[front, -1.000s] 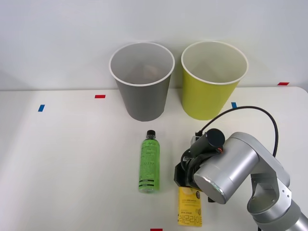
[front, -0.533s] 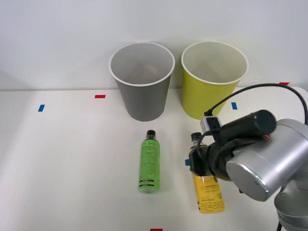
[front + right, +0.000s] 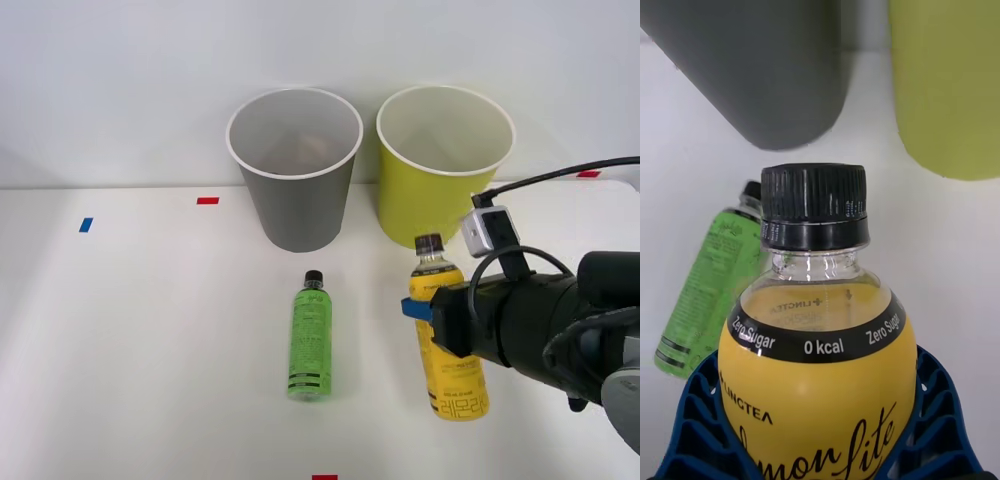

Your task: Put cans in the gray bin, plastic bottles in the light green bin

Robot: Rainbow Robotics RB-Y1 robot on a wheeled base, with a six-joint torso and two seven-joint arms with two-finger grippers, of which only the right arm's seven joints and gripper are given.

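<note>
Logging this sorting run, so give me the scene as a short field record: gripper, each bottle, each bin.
right gripper: shut on the yellow plastic bottle, blue ribbed fingers on both sides of its body
yellow plastic bottle: black-capped, lifted, tilted partway up
green translucent plastic bottle: lying on the white table, cap toward the bins
round gray bin: upright, behind the green bottle
round light green bin: upright, beside the gray bin
</note>
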